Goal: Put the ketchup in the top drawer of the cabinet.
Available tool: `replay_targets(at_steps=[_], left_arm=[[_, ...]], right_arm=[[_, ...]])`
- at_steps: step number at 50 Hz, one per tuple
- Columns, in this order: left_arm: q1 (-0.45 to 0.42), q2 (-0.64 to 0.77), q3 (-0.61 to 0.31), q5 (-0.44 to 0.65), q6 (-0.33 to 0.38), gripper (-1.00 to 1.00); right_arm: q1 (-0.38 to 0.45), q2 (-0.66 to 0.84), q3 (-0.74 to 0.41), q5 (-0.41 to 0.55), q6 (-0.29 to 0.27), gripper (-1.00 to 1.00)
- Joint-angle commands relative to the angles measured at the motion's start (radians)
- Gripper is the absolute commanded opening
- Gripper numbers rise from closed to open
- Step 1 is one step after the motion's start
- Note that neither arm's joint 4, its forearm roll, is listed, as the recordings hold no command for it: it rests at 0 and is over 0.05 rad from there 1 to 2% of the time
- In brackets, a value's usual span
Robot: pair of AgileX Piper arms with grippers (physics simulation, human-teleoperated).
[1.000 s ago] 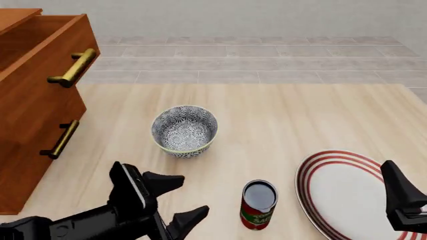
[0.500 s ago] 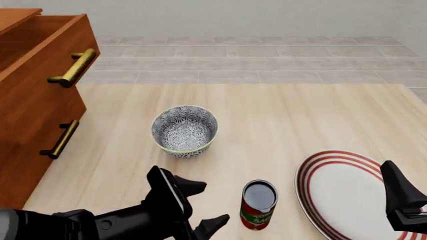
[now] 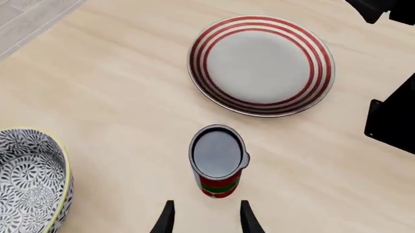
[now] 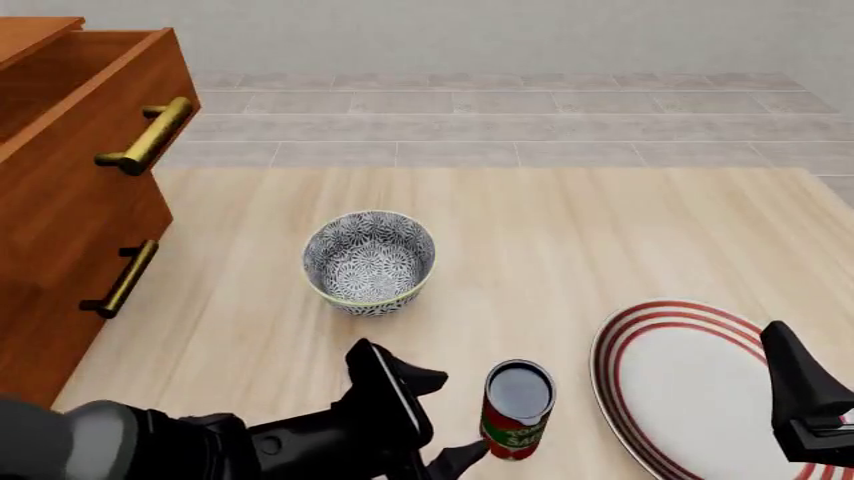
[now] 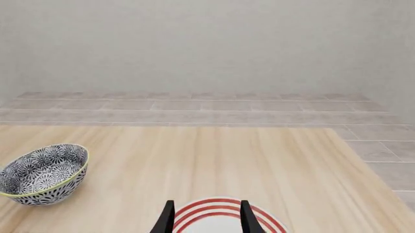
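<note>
**A:** What does the left wrist view show?

**B:** The ketchup (image 3: 218, 160), a small red can with a green-and-white label and a dark grey round top, stands upright on the light wooden table (image 3: 116, 92). The left gripper (image 3: 203, 217) has its two dark fingertips spread apart, just short of the can, with nothing between them. Beyond the can lies a white plate (image 3: 261, 65) with red rings round its rim. The edge of a grey patterned bowl (image 3: 32, 184) shows to one side.

**A:** And the front view?

**B:** The ketchup (image 4: 517, 410) stands near the table's front edge, between the bowl (image 4: 370, 262) and the plate (image 4: 674, 385). The left gripper (image 4: 447, 418) reaches in from the lower left, jaws released; one fingertip is just beside the can's base, and I cannot tell whether it touches. The cabinet (image 4: 67, 210), reddish-brown wood, stands at the far left, well apart from the can. Its top drawer (image 4: 80, 80) is pulled out, with a brass bar handle (image 4: 147, 135). The right gripper (image 4: 807, 400) shows as a dark shape over the plate's right side; its jaw state is unclear here.

**A:** The right wrist view?

**B:** The right gripper (image 5: 203, 218) has its fingertips parted, empty, above the plate's (image 5: 224, 218) striped rim. The bowl (image 5: 43, 173) sits farther off on the table.
</note>
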Motion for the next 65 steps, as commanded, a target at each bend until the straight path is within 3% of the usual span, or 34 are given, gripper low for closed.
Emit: replay_targets(at_steps=[1, 65], left_arm=[[-0.018, 0.035, -0.050, 0.017, 0.008, 1.00], [-0.042, 0.195, -0.219, 0.054, 0.041, 1.00]], right_arm=[[0.000, 0.000, 0.000, 0.000, 0.000, 1.00], [0.000, 0.000, 0.000, 0.000, 0.000, 1.00]])
